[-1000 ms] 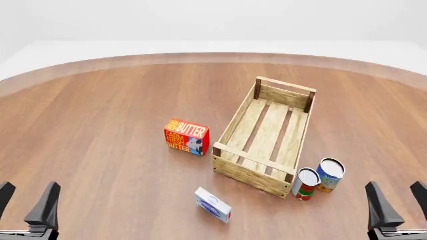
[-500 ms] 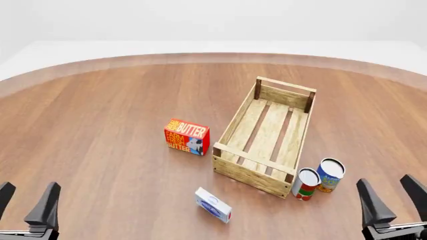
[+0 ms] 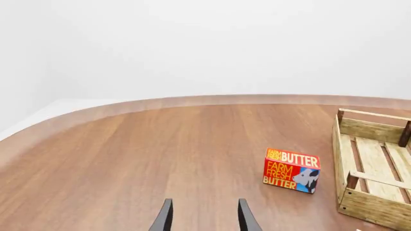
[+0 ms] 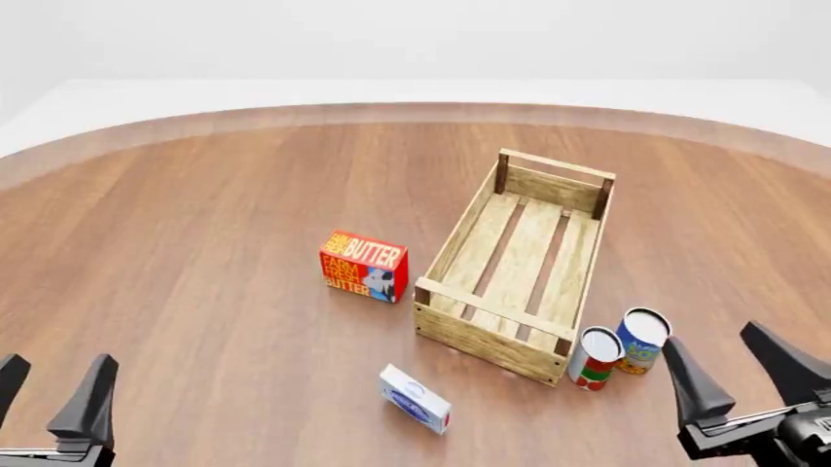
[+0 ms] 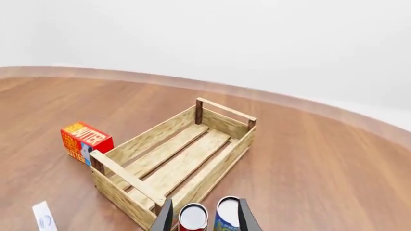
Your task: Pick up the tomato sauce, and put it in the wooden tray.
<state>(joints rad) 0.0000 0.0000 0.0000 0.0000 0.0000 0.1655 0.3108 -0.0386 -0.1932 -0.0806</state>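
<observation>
The tomato sauce can (image 4: 596,358), slim with a red, white and green label, stands upright on the table beside the near right corner of the wooden tray (image 4: 520,263). It also shows in the right wrist view (image 5: 192,217), between the finger tips, with the tray (image 5: 173,159) beyond it. My right gripper (image 4: 738,375) is open and empty, low at the front right, just right of the two cans. My left gripper (image 4: 53,387) is open and empty at the front left, far from the can. In the left wrist view its fingers (image 3: 163,219) point over bare table.
A wider blue-and-orange can (image 4: 641,341) stands touching or nearly touching the tomato sauce on its right. A red butter box (image 4: 364,266) stands left of the tray. A small white and blue packet (image 4: 415,399) lies in front of the tray.
My right gripper has moved left and forward and turned towards the cans. The left gripper and all objects have stayed where they were.
</observation>
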